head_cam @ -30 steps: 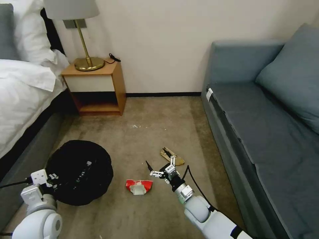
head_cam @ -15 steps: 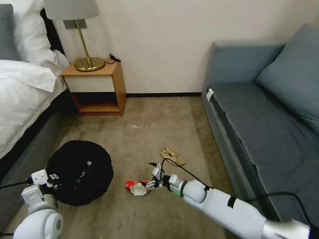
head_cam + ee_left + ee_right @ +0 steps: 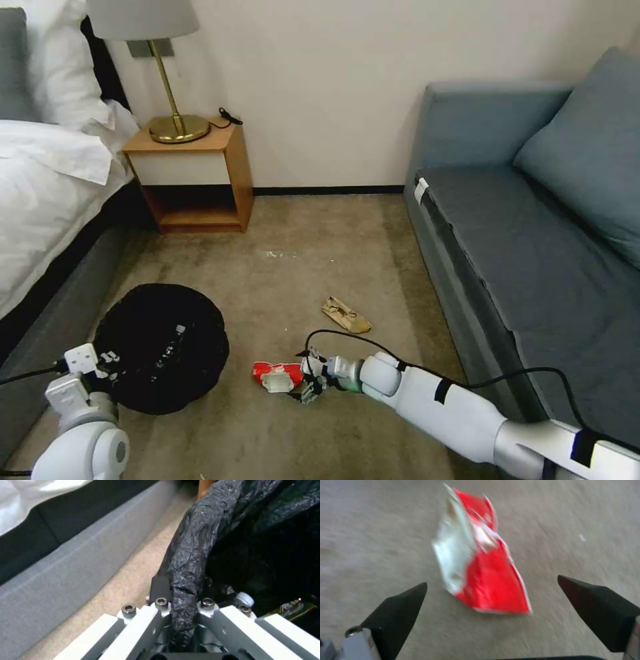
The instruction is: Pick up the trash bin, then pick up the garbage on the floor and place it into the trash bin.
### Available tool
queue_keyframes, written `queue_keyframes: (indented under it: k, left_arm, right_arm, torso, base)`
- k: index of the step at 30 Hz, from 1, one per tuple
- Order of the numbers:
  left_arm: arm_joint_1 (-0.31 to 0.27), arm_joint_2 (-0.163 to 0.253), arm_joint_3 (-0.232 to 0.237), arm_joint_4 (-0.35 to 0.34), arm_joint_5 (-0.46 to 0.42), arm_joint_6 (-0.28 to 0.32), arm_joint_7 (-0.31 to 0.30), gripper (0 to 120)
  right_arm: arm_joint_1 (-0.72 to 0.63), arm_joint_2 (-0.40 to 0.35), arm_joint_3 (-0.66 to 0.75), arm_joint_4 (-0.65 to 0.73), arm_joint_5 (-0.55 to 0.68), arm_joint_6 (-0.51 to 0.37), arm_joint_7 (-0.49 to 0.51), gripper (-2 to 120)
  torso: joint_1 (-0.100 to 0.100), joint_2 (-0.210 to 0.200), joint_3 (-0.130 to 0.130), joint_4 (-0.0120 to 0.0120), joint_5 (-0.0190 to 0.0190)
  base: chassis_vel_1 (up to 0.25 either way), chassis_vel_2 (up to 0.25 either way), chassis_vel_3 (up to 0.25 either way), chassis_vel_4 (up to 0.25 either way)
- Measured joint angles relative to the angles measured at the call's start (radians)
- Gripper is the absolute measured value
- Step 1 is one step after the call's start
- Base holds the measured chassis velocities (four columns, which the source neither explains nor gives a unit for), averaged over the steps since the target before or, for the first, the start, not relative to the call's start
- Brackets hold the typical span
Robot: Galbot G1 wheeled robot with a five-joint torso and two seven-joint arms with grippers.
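The right tool (image 3: 491,597), spread wide, sits low over the carpet; the crumpled red-and-white foil packet (image 3: 480,562) lies just ahead, long axis running away between the tips. The left tool (image 3: 181,610) clamps the bag-lined round black trash bin's rim (image 3: 193,555).

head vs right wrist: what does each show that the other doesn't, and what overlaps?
Head view alone: the left gripper clamped on the rim of the trash bin, the tan paper piece lying apart on the carpet, the nightstand, the bed and the sofa.

Right wrist view alone: the right gripper seen close up, its fingertips spread wide, with a gap to the packet on both sides.

Both: the red-white packet flat on the carpet, with the right gripper at its end.
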Motion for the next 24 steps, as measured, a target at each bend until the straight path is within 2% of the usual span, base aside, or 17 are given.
queue_keyframes:
  k: [2, 5, 7, 9, 11, 12, 13, 17, 20, 21, 24]
  left_arm:
    - [-0.008, -0.004, 0.004, 0.002, 0.004, 0.0, 0.0, 3]
    - [-0.01, -0.005, 0.005, 0.003, 0.006, 0.0, 0.0, 3]
    - [-0.01, -0.006, 0.005, 0.006, 0.009, 0.0, -0.001, 3]
    - [-0.008, -0.007, 0.005, 0.006, 0.011, 0.0, -0.001, 3]
    - [-0.008, -0.007, 0.005, 0.006, 0.011, 0.0, -0.001, 3]
    - [-0.007, -0.008, 0.005, 0.006, 0.011, 0.0, -0.001, 3]
    - [-0.007, -0.008, 0.005, 0.006, 0.011, 0.0, -0.001, 3]
    - [0.001, -0.011, 0.004, 0.006, 0.014, -0.003, -0.001, 3]
    - [0.001, -0.011, 0.003, 0.006, 0.014, -0.004, -0.001, 3]
    - [0.002, -0.01, 0.002, 0.006, 0.014, -0.005, -0.001, 3]
    - [0.0, -0.009, 0.001, 0.006, 0.014, -0.005, -0.001, 3]
  right_arm:
    - [-0.012, 0.005, 0.017, -0.002, 0.055, -0.059, 0.04, 89]
    - [-0.02, 0.015, 0.03, -0.008, 0.096, -0.069, 0.044, 82]
    - [-0.035, 0.035, 0.053, -0.023, 0.132, -0.06, 0.026, 71]
    - [-0.044, 0.045, 0.058, -0.025, 0.138, -0.047, 0.006, 62]
    - [-0.045, 0.047, 0.059, -0.024, 0.138, -0.045, 0.003, 61]
    - [-0.049, 0.051, 0.058, -0.023, 0.136, -0.043, -0.002, 53]
    - [-0.049, 0.051, 0.058, -0.023, 0.136, -0.043, -0.002, 53]
    - [-0.051, 0.069, 0.064, -0.034, 0.096, -0.063, 0.031, 34]
    - [-0.052, 0.07, 0.065, -0.036, 0.094, -0.064, 0.037, 30]
    - [-0.053, 0.067, 0.068, -0.036, 0.096, -0.064, 0.043, 21]
    - [-0.054, 0.063, 0.07, -0.034, 0.102, -0.056, 0.043, 13]
  torso:
    - [0.0, 0.0, 0.0, -0.0003, -0.0002]
    - [0.0, 0.0, 0.0, -0.0003, -0.0001]
    - [0.0, 0.0, 0.0, -0.0002, -0.0001]
    - [0.0, 0.0, 0.0, -0.0001, 0.0]
    - [0.0, 0.0, 0.0, -0.0001, 0.0001]
    - [0.0, 0.0, 0.0, -0.0001, -0.0001]
    - [0.0, 0.0, 0.0, -0.0001, -0.0001]
    - [0.0, 0.0, 0.0, 0.0, -0.0001]
    - [0.0, 0.0, 0.0, 0.0, -0.0001]
    - [0.0, 0.0, 0.0, 0.0, 0.0]
    - [0.0, 0.0, 0.0, -0.0001, -0.0001]
  base:
    - [0.0, 0.0, 0.0, 0.0]
    - [0.0, 0.0, 0.0, 0.0]
    - [0.0, 0.0, 0.0, 0.0]
    - [0.0, 0.0, 0.0, 0.0]
    - [0.0, 0.0, 0.0, 0.0]
    - [0.0, 0.0, 0.0, 0.0]
    - [0.0, 0.0, 0.0, 0.0]
    - [0.0, 0.0, 0.0, 0.0]
    - [0.0, 0.0, 0.0, 0.0]
    - [0.0, 0.0, 0.0, 0.0]
    - [0.0, 0.0, 0.0, 0.0]
